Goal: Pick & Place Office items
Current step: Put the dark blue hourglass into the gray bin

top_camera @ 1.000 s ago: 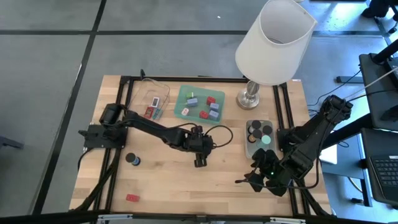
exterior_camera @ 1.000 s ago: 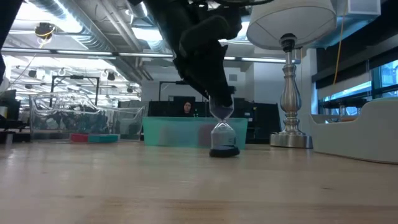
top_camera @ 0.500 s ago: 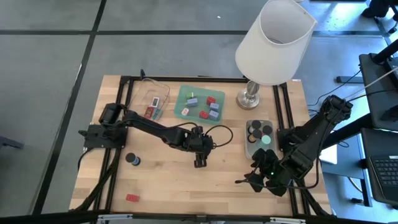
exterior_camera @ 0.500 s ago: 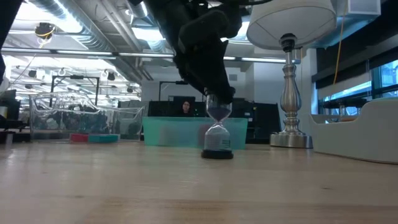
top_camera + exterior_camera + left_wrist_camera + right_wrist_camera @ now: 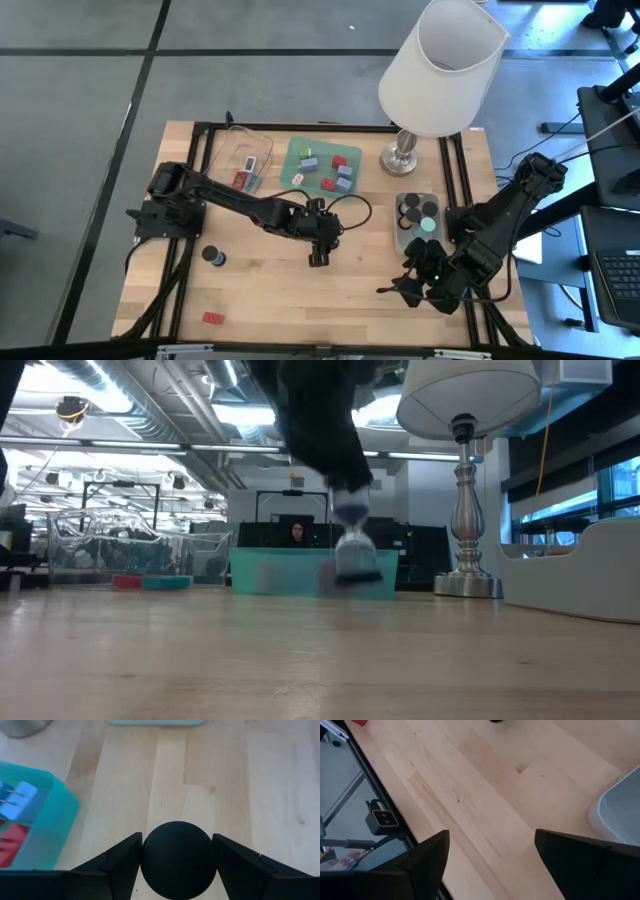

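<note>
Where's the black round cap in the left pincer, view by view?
High view: black round cap at table centre, under the left pincer.
Low view: blurred, lifted off the wood, centre.
Left wrist view: between the fingers, bottom centre.
Right wrist view: just in it, cut off at the top edge.
Shared landmark: green tray.

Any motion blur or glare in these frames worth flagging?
Low view: the hourglass in the left end effector smears with motion blur; ceiling lights glare behind. Left wrist view: its black cap sits sharp. High view: crisp; the lamp hides some table.
</note>
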You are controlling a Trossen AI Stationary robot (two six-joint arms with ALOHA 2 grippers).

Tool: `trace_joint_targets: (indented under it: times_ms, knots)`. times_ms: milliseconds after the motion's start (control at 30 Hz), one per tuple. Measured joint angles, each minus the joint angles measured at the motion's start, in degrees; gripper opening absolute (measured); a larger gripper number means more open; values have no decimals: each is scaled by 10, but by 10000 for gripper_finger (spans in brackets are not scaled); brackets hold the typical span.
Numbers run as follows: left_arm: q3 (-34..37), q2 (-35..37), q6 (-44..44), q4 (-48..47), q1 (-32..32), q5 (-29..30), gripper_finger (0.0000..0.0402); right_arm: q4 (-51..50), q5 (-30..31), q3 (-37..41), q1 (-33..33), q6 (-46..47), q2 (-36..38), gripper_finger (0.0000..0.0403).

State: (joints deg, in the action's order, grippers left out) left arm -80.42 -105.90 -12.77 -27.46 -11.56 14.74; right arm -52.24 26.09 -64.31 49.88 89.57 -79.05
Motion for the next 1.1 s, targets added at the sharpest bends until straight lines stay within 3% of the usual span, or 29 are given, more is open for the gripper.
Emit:
trace_joint_targets:
  times_ms: [200,767,1100]
  knots:
    - [0,42,-14,-8,0,0,237,0,0,0,-14,-74,0,296]
    - [15,-1,-10,-6,-4,-14,229,2,3,0,-26,-78,0,296]
    - [15,-8,-16,-6,-8,12,232,2,13,0,-26,-78,0,296]
